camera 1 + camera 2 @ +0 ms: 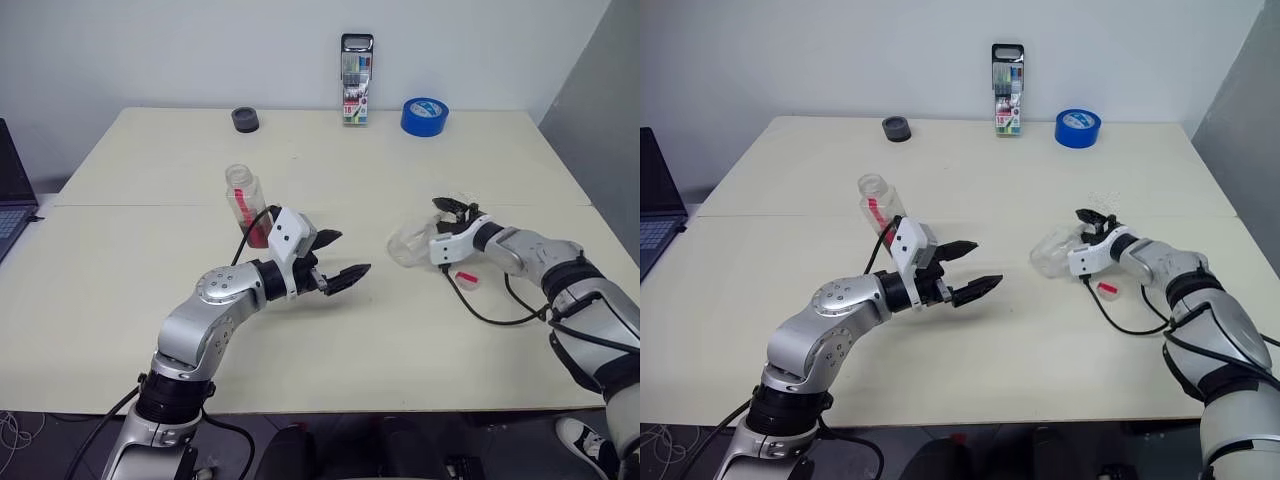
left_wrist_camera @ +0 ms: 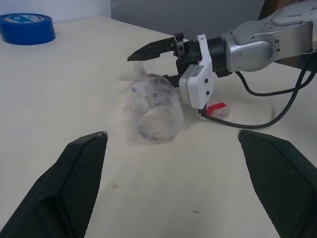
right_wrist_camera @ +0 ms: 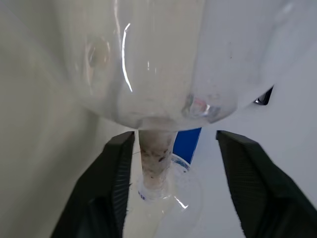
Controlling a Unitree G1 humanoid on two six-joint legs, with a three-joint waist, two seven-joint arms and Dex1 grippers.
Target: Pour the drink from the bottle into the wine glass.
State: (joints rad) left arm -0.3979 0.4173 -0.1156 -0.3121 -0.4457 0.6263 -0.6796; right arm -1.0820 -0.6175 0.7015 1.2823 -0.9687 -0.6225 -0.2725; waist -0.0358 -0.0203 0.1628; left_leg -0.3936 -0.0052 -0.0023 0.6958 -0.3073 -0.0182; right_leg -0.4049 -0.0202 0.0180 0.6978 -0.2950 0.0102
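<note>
From the head camera, your wine glass (image 1: pixel 412 245) is lying on its side on the desk (image 1: pixel 150 290), bowl toward the middle, so nothing can be poured until it is standing. Your right gripper (image 1: pixel 452 228) is reaching in at the stem end; its fingers are bracketing the stem, and I cannot tell whether they are gripping it. The bottle (image 1: pixel 244 203) is standing upright and uncapped behind your left gripper (image 1: pixel 335 258), whose fingers are spread wide and empty, likely waiting its turn. What looks like the pink-red cap (image 1: pixel 467 277) is lying just beside the right wrist. The left arm is hiding only a bit of the bottle's bottom.

Looking along the left wrist, you are seeing the open mouth of the toppled glass facing you, with the right gripper behind it; the stem and foot are hidden behind the bowl.

Looking along the right wrist, the stem (image 3: pixel 154 158) is sitting between the two fingers (image 3: pixel 116 188), nearer one of them, with a gap showing on the other side. The bowl is looming close and blocking the desk beyond.
</note>
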